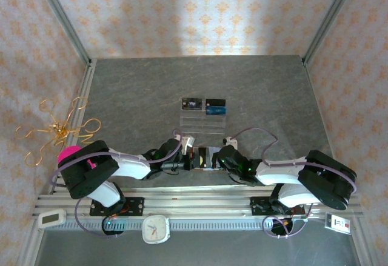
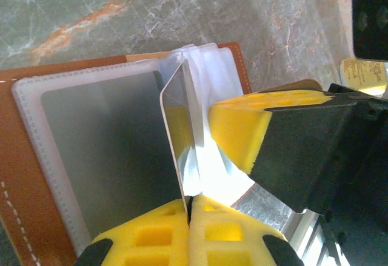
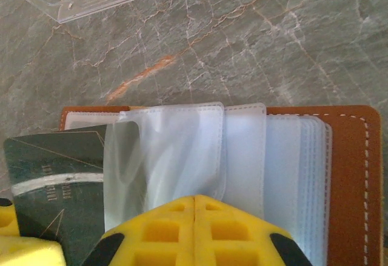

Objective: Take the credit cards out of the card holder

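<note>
Card holder (image 3: 357,175) is lying open on the table (image 1: 133,90), right between the two grippers, at 6 o'clock from the acrylic rack (image 1: 203,122). One dark card (image 3: 54,187) is partway out of its sleeve, sticking out toward 9 o'clock in the right wrist view.

Biggest worry imo is the floppy, clingy sleeve. If the pull goes off at an angle, the card could snag on the stitched edge or drag the whole holder along instead of sliding free. The hold on the card also looks like it's only at the edge, and with thin slick plastic it could pop out of the pads. The two sets of fingers sit just beside each other, so a sloppy move could bump them.

Tools: the left gripper (image 2: 190,232) is clamped on that dark card, which stands on edge between its pads. The right gripper (image 3: 194,232) is closed too, pinching a bunch of the clear sleeve pages (image 3: 182,151) — looks like it's pinning the holder down. In the top view it sits at 3 o'clock of the holder, with the left one at 9.

The rack has a black card (image 1: 193,103) and a blue card (image 1: 215,109) on it.
</note>
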Controlling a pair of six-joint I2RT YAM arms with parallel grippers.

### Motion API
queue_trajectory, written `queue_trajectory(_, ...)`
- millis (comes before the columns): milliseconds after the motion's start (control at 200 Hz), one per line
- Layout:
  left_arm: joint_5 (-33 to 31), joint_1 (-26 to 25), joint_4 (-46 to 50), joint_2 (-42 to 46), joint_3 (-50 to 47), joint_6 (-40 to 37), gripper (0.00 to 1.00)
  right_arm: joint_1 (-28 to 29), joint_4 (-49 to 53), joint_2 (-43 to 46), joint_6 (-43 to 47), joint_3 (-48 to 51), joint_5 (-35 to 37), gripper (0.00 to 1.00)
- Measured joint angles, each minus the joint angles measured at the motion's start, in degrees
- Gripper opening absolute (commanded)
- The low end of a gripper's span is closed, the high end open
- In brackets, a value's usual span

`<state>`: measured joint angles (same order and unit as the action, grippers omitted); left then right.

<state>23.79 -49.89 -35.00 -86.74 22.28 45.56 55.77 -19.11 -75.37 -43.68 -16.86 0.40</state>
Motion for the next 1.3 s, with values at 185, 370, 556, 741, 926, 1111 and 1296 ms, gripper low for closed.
queue_trajectory(185,-0.87,0.0,4.42,6.05,-0.07,-0.68,0.0,0.04,0.17,0.13,-0.04,-0.02,0.26,0.01)
queue_trajectory(370,-3.17,0.0,8.55,12.09,-0.87,-1.46,0.0,0.07,0.31,0.28,-0.02,-0.02,0.35,0.07)
queue_trajectory(556,-5.4,-0.74,13.55,16.09,-0.68,-3.54,0.0,0.07,2.84,2.12,1.16,-0.7,0.61,0.29)
queue_trajectory(741,-7.23,-1.51,18.34,19.39,1.6,-6.29,0.0,0.07,8.92,9.55,4.13,-1.07,2.19,0.38)
queue_trajectory(926,-9.14,-1.51,23.82,22.67,7.85,-11.76,0.0,0.07,14.12,18.91,5.88,-3.5,5.42,0.39)
queue_trajectory(1111,-7.85,-0.44,29.68,22.51,18.62,-22.14,0.0,0.04,18.97,24.72,6.05,-3.74,9.81,0.39)
queue_trajectory(1296,-4.68,1.31,33.46,20.63,25.16,-32.76,0.0,0.04,23.5,29.05,4.63,-3.74,14.62,0.47)
